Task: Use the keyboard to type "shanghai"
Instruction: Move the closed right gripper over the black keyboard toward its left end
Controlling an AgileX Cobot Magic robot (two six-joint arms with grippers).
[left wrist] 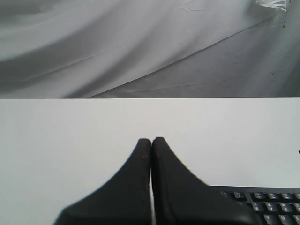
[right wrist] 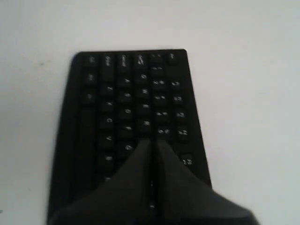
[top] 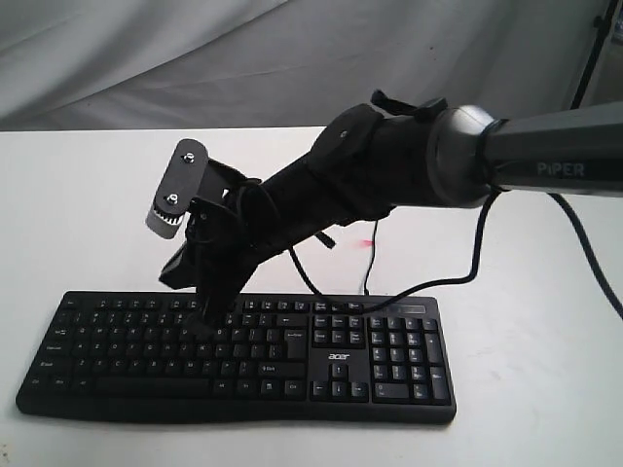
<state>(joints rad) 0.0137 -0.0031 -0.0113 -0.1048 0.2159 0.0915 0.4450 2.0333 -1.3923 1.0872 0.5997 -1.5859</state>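
Note:
The black keyboard (top: 321, 362) lies flat on the white table, its number pad at the right and a small white logo near the arrow keys. My right gripper (top: 212, 316) reaches across from the right and points down, its shut fingertips still well above the letter keys left of the middle. The right wrist view shows that shut gripper (right wrist: 153, 141) over blurred keys of the keyboard (right wrist: 122, 103). My left gripper (left wrist: 151, 139) is shut and empty above bare table, with a corner of the keyboard (left wrist: 267, 201) beside it. It does not show in the exterior view.
A thin black cable (top: 368, 261) runs from the keyboard's back edge over the white table (top: 78, 195). The right arm's own cable (top: 584, 253) hangs at the right. Grey cloth (top: 195, 58) covers the background.

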